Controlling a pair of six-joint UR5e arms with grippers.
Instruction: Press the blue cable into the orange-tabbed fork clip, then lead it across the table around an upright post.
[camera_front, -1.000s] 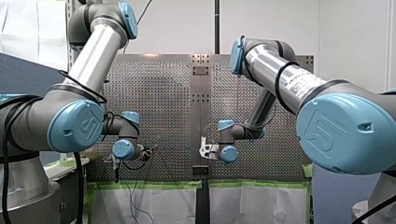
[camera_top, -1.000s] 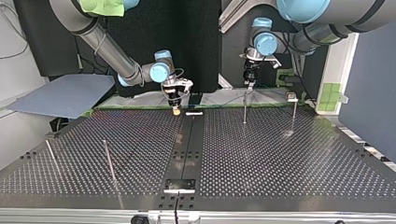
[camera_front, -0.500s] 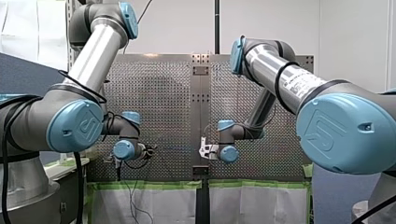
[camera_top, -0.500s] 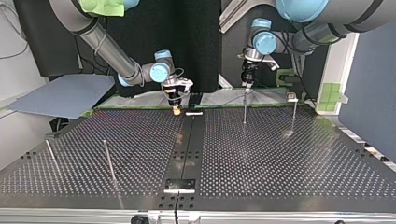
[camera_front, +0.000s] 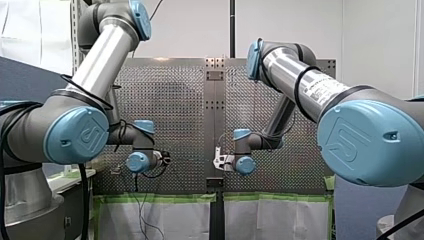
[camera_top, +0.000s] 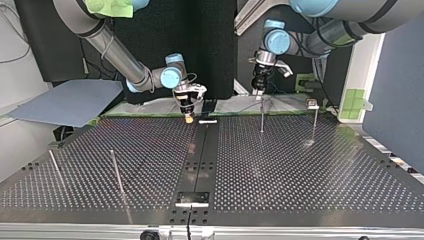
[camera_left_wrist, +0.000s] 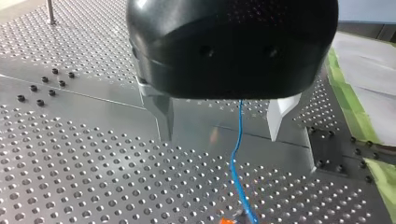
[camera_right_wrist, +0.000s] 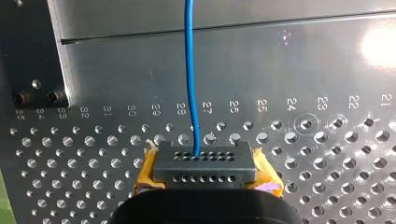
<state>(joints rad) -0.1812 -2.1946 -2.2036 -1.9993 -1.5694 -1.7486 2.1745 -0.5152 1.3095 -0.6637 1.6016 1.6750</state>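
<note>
Since a second ago, your left arm's black gripper (camera_top: 258, 91) is shifting slightly higher and toward the top view's left, hanging just above a thin upright metal post (camera_top: 261, 116). Your right arm's yellow-padded gripper (camera_top: 188, 116) is keeping its place at the far edge, in the top view, of the perforated metal surface (camera_top: 300, 170).

Left wrist view: the two metal fingers (camera_left_wrist: 164, 114) are standing spread, grasping nothing. The thin blue cable (camera_left_wrist: 236, 140) is running down between them, touching neither, toward the orange-tabbed fork clip (camera_left_wrist: 226, 219), which is only partly showing ahead of the gripper.

Right wrist view: the yellow pads (camera_right_wrist: 144, 172) are clamping a dark grey connector block (camera_right_wrist: 204, 161) with rows of small holes, and the cable is leading out of it across the surface.

You are probably looking at the close of the pressing step. The cable is reaching the clip, but whether it is sitting between the prongs cannot be told. The next move, by this reading, is calling for your left gripper to close on the cable beyond the clip and carry it around the post while the right end is staying anchored.

No container is showing; the clip is the only holder.
</note>
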